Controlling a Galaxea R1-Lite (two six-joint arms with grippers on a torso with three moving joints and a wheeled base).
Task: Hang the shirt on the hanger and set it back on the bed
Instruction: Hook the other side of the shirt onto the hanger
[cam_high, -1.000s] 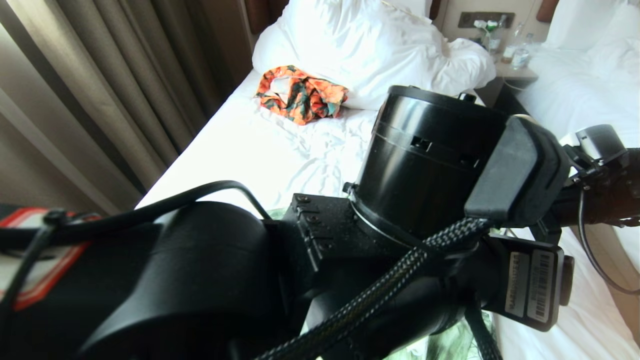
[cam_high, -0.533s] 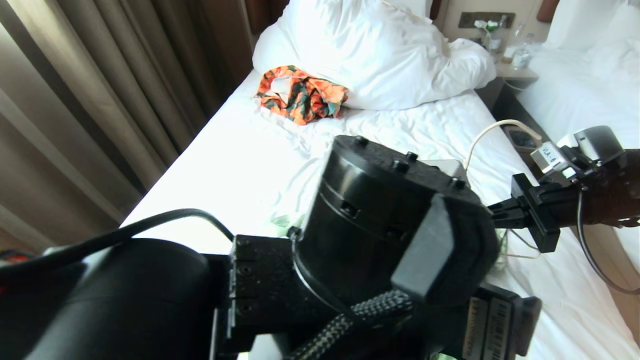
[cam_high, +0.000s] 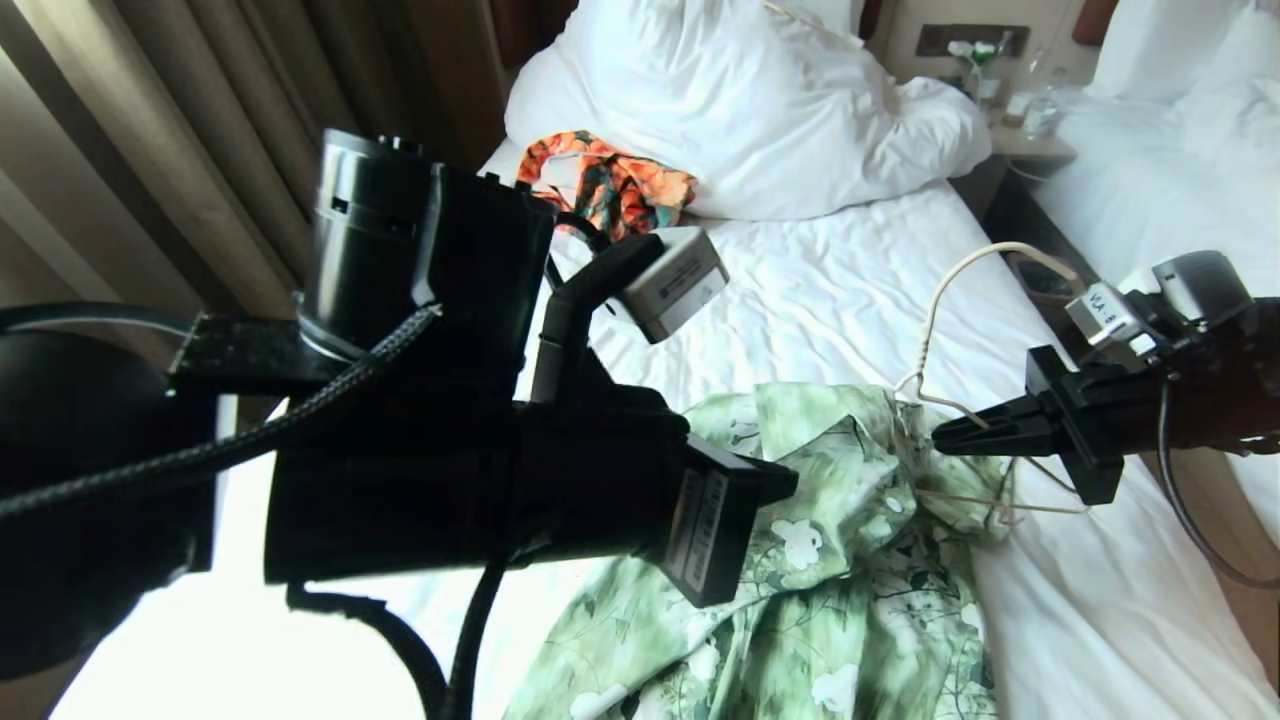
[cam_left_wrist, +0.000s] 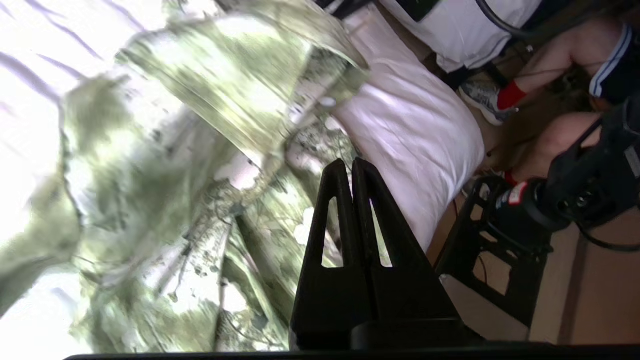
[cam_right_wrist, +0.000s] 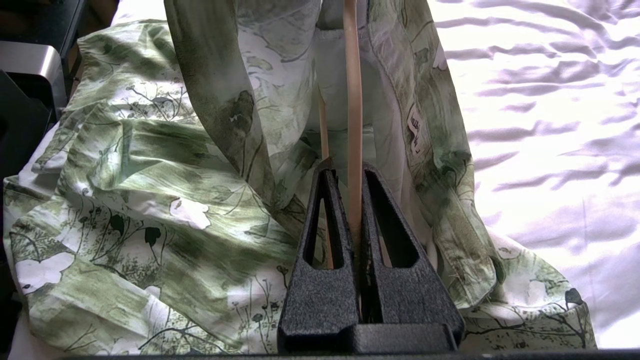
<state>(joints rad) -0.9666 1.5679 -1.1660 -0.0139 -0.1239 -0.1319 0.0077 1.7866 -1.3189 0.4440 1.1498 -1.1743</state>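
The green flowered shirt lies crumpled on the bed, near its front edge. The cream hanger sticks out of the collar with its hook raised. My right gripper reaches in from the right and is shut on the hanger's wire. In the right wrist view the hanger runs between the fingers of the right gripper into the neck opening of the shirt. My left gripper is shut on nothing and hangs above the shirt. In the head view both arms show.
White pillows and an orange patterned garment lie at the head of the bed. Curtains hang to the left. A nightstand with bottles and a second bed stand to the right. A seated person's leg is beside the bed.
My left arm has swung up and to the left out of the middle of the head view, uncovering the shirt and the hanger. The right gripper has stayed on the hanger.
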